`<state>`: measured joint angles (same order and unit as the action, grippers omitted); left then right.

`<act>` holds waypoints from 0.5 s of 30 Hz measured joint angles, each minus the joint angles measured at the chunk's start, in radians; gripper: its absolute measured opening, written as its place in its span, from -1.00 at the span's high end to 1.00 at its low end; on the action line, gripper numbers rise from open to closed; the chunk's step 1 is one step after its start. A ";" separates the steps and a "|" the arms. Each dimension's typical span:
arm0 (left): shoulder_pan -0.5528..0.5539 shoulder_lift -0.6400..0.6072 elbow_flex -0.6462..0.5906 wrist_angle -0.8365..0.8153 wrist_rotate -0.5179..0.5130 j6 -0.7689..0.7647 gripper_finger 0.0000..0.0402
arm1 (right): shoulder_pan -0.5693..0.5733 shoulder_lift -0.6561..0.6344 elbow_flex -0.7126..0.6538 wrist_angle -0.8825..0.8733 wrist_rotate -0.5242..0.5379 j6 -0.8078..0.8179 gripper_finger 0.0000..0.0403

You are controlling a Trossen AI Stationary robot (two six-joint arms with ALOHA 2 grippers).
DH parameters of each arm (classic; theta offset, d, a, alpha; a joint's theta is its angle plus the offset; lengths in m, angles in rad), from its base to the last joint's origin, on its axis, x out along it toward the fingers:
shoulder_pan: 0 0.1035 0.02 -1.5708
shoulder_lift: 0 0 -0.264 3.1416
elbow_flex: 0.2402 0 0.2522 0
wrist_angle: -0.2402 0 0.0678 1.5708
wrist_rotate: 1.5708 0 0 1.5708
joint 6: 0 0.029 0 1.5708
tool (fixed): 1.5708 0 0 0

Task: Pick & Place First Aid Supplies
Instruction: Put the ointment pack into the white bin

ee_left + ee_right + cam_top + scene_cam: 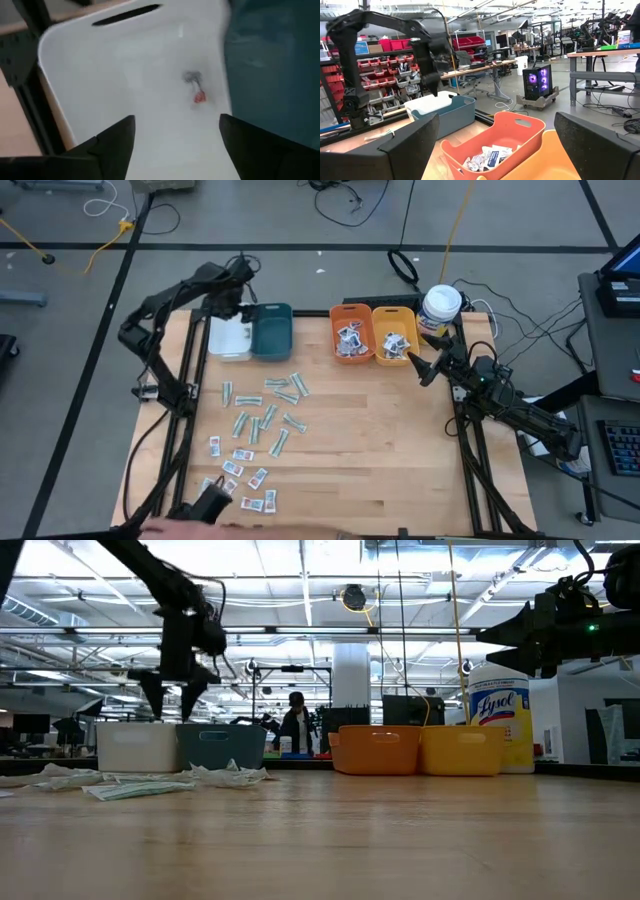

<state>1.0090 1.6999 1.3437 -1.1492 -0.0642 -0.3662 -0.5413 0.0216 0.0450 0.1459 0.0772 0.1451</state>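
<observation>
First aid supplies lie loose on the table's left half: pale-green strips (pixel 268 408) in the middle, and small white packets with red print (pixel 240 470) nearer the front edge. My left gripper (pixel 177 131) hangs open above the white bin (pixel 100 75), fingers pointing down and holding nothing. One small packet with a red mark (pixel 196 92) lies on the bin's floor below it. My right gripper (pixel 497 137) waits open at the table's right, beside the yellow-orange bin; the orange bin (pixel 495 137) holds packets with blue print (pixel 487 157).
A teal bin (pixel 272 330) stands right beside the white bin (pixel 230 338). Farther right stand an orange bin (pixel 351 332) and a yellow-orange bin (pixel 395 335), both with packets, and a white canister (pixel 441 308). A dark object (pixel 210 502) and a person's hand (pixel 170 527) are at the near edge.
</observation>
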 joint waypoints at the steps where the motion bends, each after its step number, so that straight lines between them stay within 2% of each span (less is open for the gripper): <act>1: -0.010 -0.023 0.000 -0.009 0.009 0.036 -0.41 | 0.000 0.000 0.000 0.000 0.000 0.000 -0.95; 7: -0.101 -0.136 0.000 -0.069 0.037 0.230 -0.34 | 0.000 0.000 0.000 0.000 0.000 0.000 -0.95; 15: -0.261 -0.219 0.000 -0.129 0.040 0.533 -0.38 | 0.000 0.000 0.000 0.000 0.000 0.000 -0.95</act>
<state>0.7479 1.4808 1.3437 -1.2783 -0.0242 0.1671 -0.5413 0.0217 0.0451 0.1459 0.0772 0.1448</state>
